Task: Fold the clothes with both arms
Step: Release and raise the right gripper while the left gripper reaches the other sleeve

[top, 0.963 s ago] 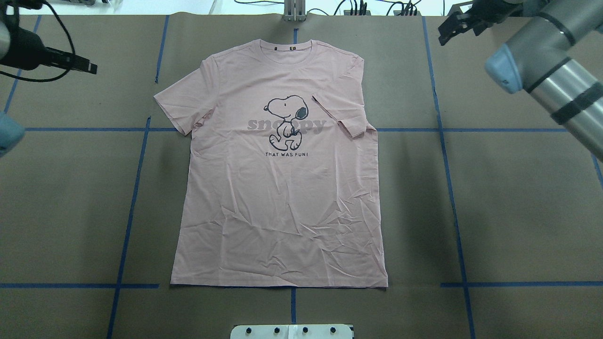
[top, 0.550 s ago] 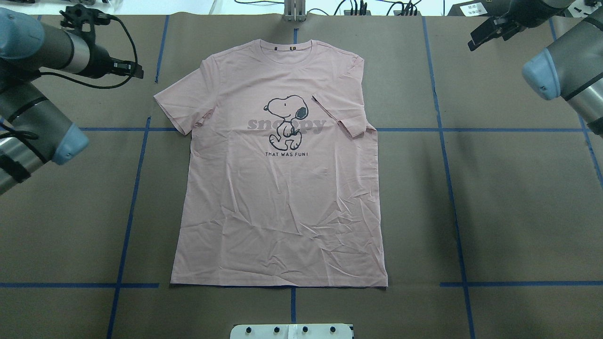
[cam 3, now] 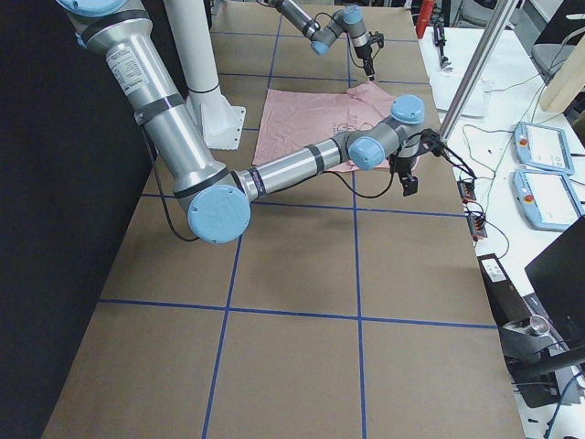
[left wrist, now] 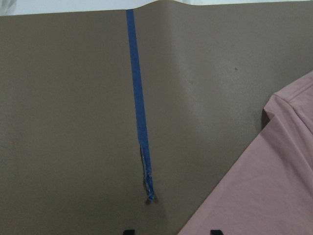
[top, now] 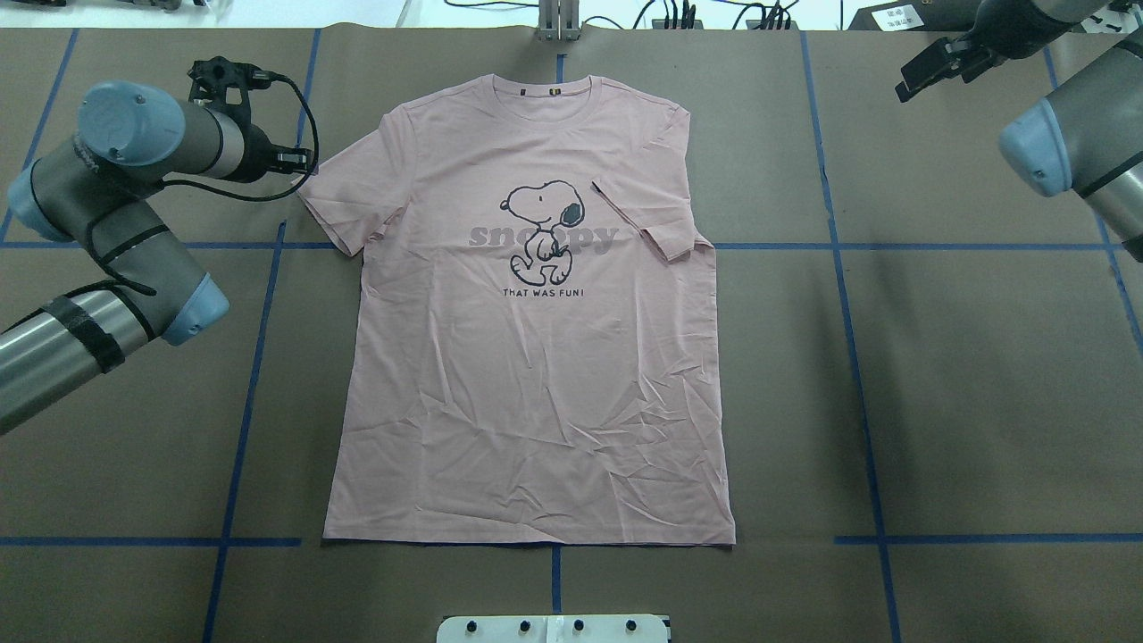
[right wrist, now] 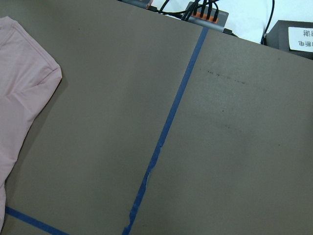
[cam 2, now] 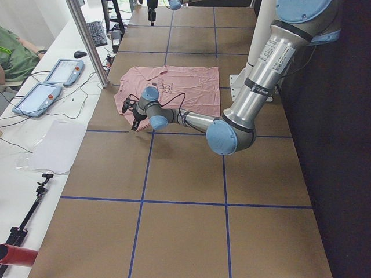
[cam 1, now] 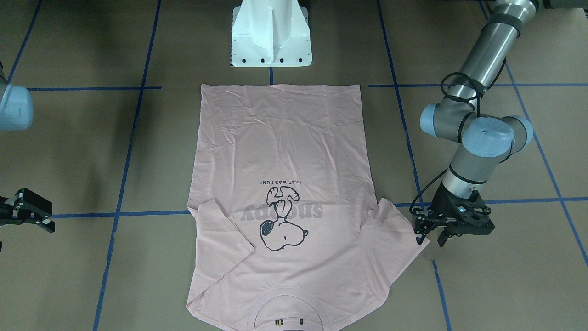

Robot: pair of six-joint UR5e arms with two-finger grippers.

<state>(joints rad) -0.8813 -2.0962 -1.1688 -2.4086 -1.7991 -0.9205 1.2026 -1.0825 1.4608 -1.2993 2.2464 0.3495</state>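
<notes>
Pink T-shirt (top: pixel 536 375) just beside left end effector (cam 1: pixel 430 239)

place: robotics lab, likely | cues: teach pendants (cam 2: pixel 36 98); blue-taped table (top: pixel 982 402)

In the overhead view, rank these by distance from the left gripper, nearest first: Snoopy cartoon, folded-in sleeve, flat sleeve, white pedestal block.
1. flat sleeve, right beside the left gripper
2. Snoopy cartoon, shirt centre
3. folded-in sleeve, shirt's opposite side
4. white pedestal block, bottom edge
</notes>
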